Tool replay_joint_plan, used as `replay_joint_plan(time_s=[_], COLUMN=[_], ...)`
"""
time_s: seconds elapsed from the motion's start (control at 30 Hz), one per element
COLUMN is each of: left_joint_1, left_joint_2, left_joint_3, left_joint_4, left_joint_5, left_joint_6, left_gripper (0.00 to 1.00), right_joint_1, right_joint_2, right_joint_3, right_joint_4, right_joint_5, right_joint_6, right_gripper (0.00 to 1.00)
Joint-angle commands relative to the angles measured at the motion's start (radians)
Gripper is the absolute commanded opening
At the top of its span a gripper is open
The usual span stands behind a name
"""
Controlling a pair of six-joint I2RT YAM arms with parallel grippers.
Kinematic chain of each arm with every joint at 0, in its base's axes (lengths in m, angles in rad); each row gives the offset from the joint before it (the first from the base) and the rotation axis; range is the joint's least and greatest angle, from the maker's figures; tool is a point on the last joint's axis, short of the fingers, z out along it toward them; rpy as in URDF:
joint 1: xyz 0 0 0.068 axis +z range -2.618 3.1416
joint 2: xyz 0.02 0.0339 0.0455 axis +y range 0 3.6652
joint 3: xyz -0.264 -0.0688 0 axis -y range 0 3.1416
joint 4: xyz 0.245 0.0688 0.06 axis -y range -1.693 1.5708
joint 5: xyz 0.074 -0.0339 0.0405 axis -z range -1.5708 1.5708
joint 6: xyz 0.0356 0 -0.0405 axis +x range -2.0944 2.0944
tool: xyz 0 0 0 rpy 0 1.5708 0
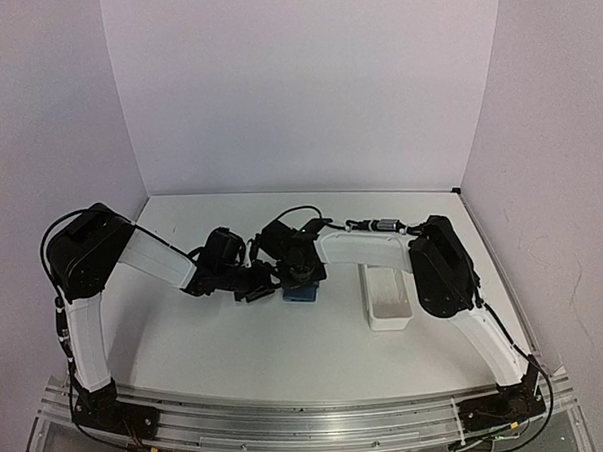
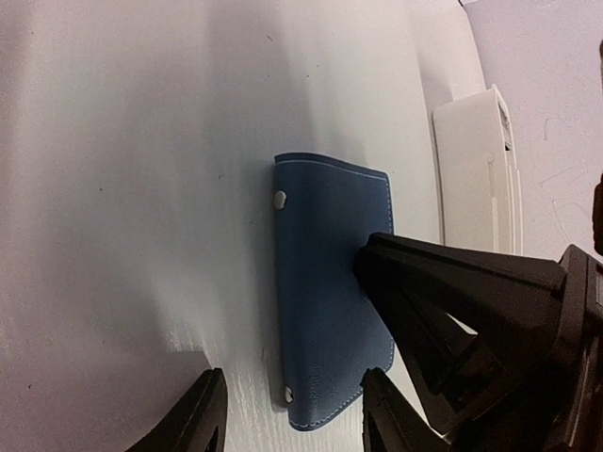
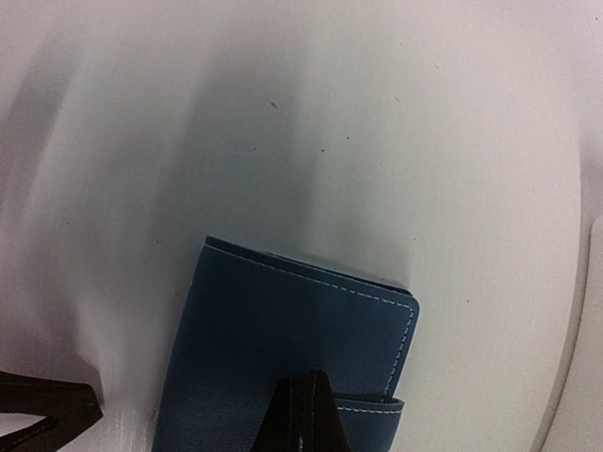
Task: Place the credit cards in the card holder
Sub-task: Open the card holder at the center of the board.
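- The wallet (image 1: 300,292) lay flat on the table (image 1: 226,339), between the two arms and just left of the white tray (image 1: 390,322). It was near the tray but not touching it.
- From both wrist cameras it looked folded shut: I saw only the darker outer cover and its stitched edge, with none of the lighter inside showing.
- I could find no cards in any view, whether on the table, in a gripper or poking out of the wallet. The inside of the tray was too pale for me to tell if any lay there.
- The right gripper (image 3: 303,391) had its jaws drawn together to a thin line, tips down on the middle of the cover. I saw nothing pinched between them.
- The left gripper (image 2: 292,405) was about half open and low beside the wallet's left edge, with one finger on each side of the near corner. It held nothing.
- My judgement: the task was at its start. No card could be counted as stowed.
- Left to do, as I read it: open the wallet and hold it open, then fetch each card and slide it in.
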Motion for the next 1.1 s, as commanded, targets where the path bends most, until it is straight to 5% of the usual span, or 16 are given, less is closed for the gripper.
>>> replay_joint_plan(time_s=[0.0,0.2,0.4,0.53,0.7,1.07], left_joint_1=[-0.01,-0.011,-0.011,-0.01,0.0,0.064], left_joint_2=[0.037,0.101,0.172,0.178,0.175,0.155], left_joint_3=[-0.035,-0.018,0.047,0.045,0.053,0.082], left_joint_4=[0.079,0.078,0.063,0.068,0.039,-0.12], left_joint_5=[0.004,0.037,0.112,0.116,0.112,0.1], left_joint_6=[-0.022,-0.042,-0.036,-0.035,-0.044,0.048], left_gripper=[0.55,0.58,0.32,0.28,0.0,0.0], right_joint_1=[-0.017,-0.056,-0.082,-0.091,-0.098,-0.148], right_joint_2=[-0.074,-0.218,-0.298,-0.309,-0.318,-0.486], right_joint_3=[-0.138,-0.37,-0.506,-0.542,-0.557,-0.698], right_joint_4=[0.125,0.379,0.555,0.626,0.652,0.584], right_joint_5=[-0.135,-0.289,-0.395,-0.442,-0.462,-0.29], right_joint_6=[0.017,0.097,0.161,0.183,0.2,0.198], right_gripper=[0.0,0.0,0.0,0.0,0.0,0.0])
